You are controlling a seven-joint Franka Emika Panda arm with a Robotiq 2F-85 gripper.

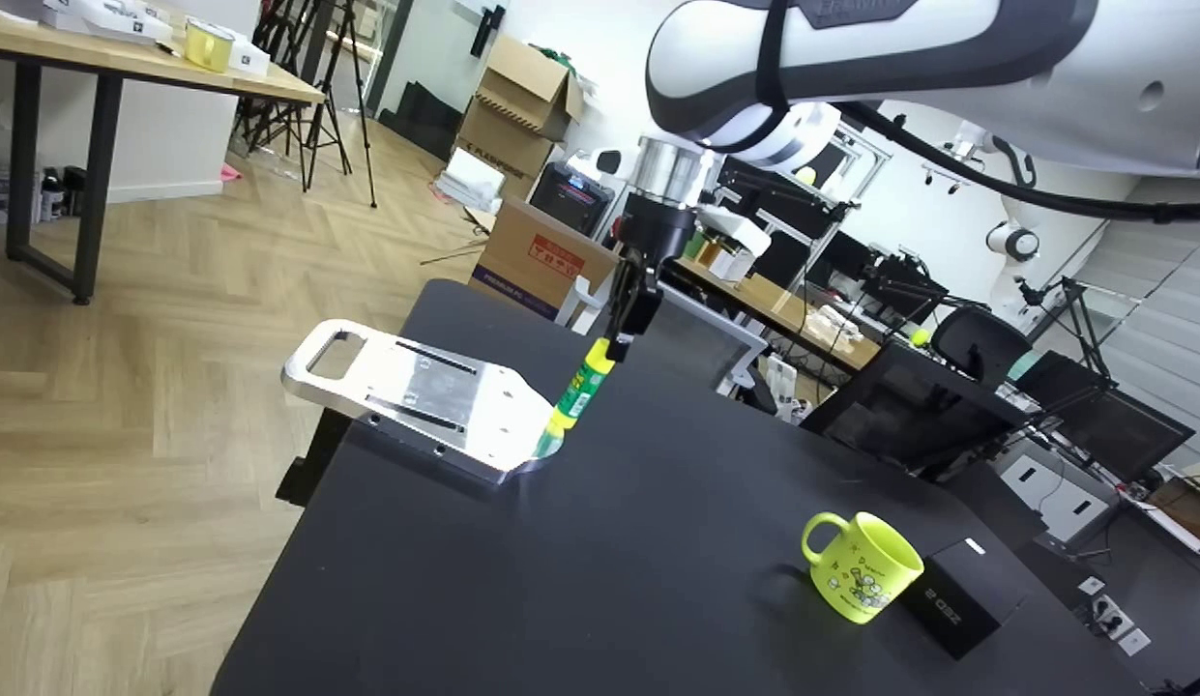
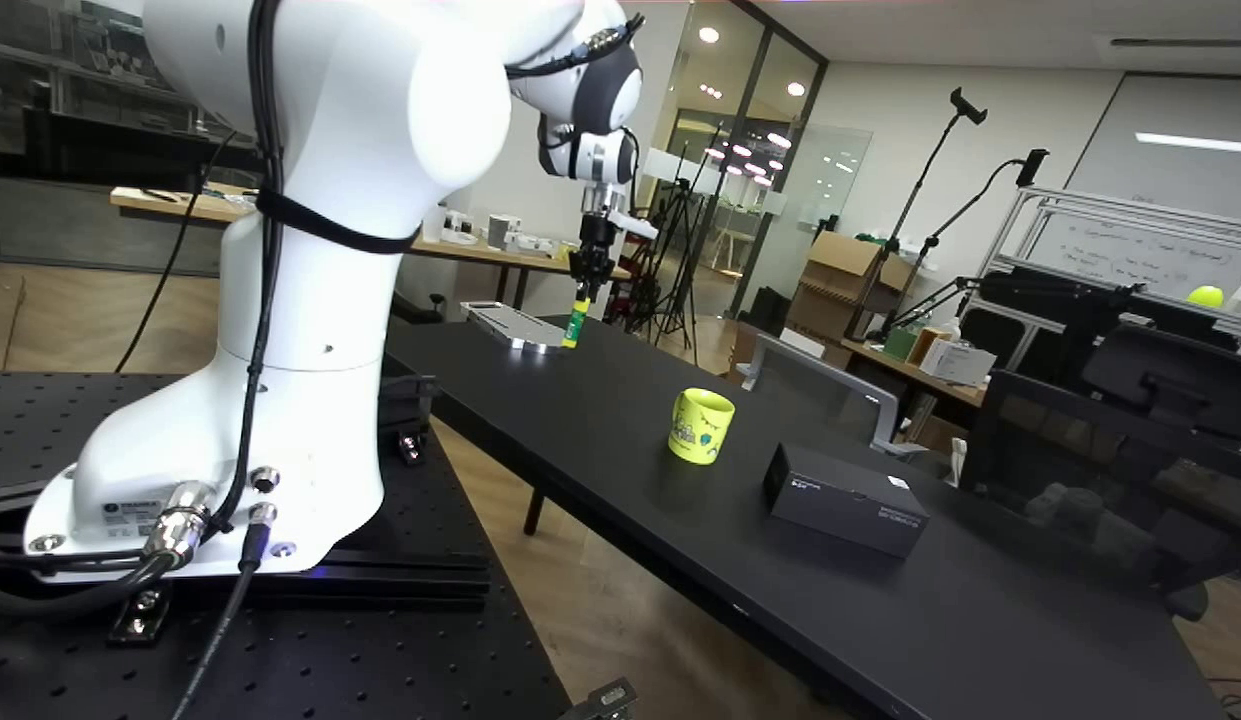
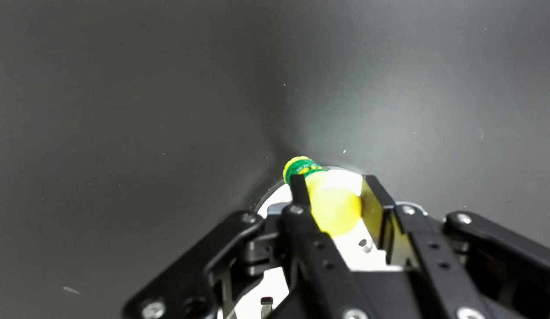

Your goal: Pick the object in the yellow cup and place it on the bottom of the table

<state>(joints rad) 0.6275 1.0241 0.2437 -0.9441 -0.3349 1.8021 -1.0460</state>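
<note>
1. Your gripper [image 3: 336, 185], low in the wrist view, pinches the yellow-green stick [image 3: 334, 210] by its top.
2. In an exterior view, you see its foot near centre at the end of the metal plate [image 1: 440, 385]; contact unclear.
3. Lower right: the yellow cup [image 1: 863, 575], on the black table [image 1: 658, 541].

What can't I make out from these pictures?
Stick: print too small in both exterior views.
Its side: wrist view, partly behind a finger.
That finger's inner face: wrist view, hidden by the finger itself; contact there unclear.
Mug: inside bottom, hidden by its wall, both exterior views.
Table: cut off by the picture's bottom edge, both exterior views.
</note>
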